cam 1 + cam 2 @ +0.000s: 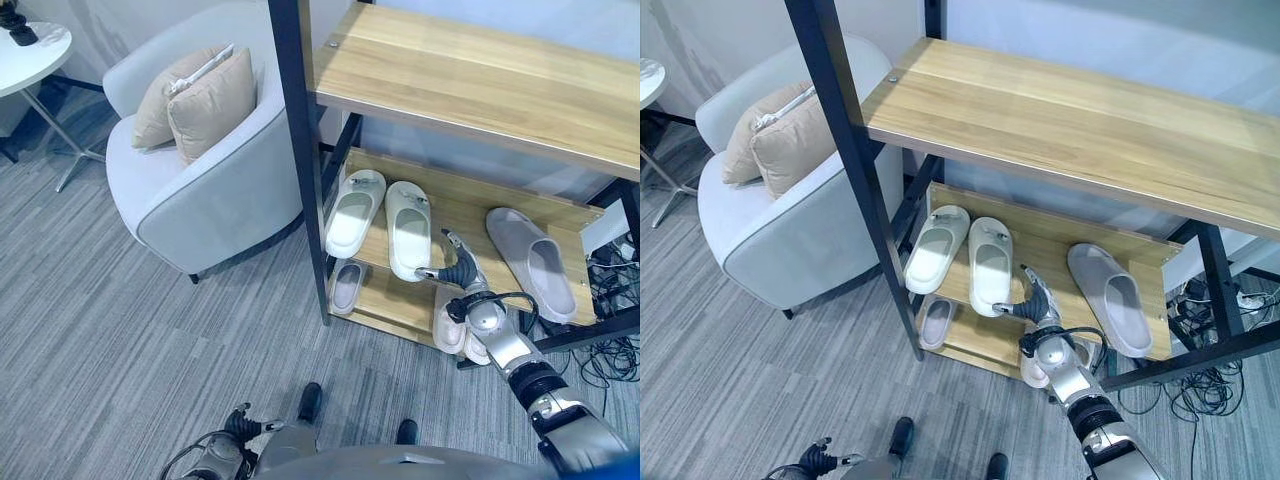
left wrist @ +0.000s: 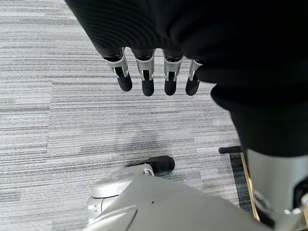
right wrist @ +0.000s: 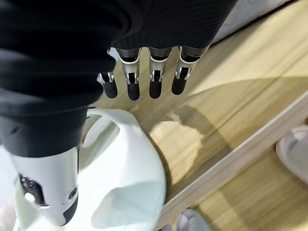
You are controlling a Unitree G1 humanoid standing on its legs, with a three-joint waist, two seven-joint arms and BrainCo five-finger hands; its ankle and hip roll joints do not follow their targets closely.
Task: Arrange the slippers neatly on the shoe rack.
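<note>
Smooth white slippers (image 1: 385, 215) lie paired on the wooden shoe rack (image 1: 470, 210) — right hand (image 1: 455, 268) beside them, fingers relaxed, empty.

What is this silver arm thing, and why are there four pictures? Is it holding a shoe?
It is a robot shaped like a person, tidying slippers. Two pictures come from cameras in its head, looking down. The other two come from cameras on its wrists, so you see its own fingers up close.

In front stands a wooden shoe rack. On the middle shelf lie two white slippers side by side and a grey slipper further right. A small grey slipper lies on the bottom shelf. An armchair with cushions stands to the left.

The right hand reaches over the middle shelf beside a white slipper, fingers straight, holding nothing. The left hand hangs open above the carpet.
</note>
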